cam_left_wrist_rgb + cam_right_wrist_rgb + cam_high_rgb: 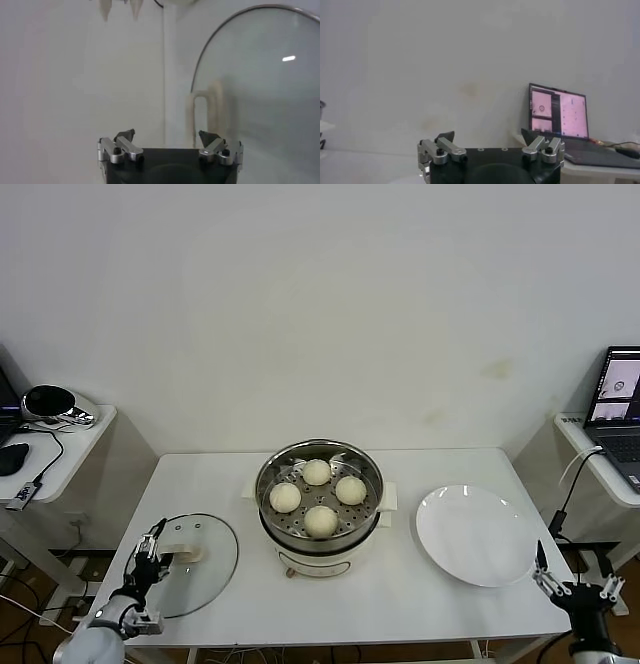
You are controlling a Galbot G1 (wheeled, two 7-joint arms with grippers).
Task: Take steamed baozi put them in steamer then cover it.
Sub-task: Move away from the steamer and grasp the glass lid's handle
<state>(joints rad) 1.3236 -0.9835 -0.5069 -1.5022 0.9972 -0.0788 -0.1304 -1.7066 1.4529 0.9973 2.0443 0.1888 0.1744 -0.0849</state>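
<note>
Several cream-white baozi [318,496] sit in the shiny steel steamer [268,480] on its white pot base at the table's middle. The clear glass cover [212,569] lies flat on the table at the front left, its cream handle [182,545] facing my left gripper [150,552]. That gripper is open and empty, just left of the handle. In the left wrist view the cover [260,85] and handle [205,107] lie just ahead of the open left gripper [167,137]. My right gripper [570,579] is open and empty off the table's front right corner.
An empty white plate [474,535] lies right of the steamer. A side table with a round device [55,406] stands at the left. A laptop [620,399] stands on a side table at the right, also in the right wrist view [557,117].
</note>
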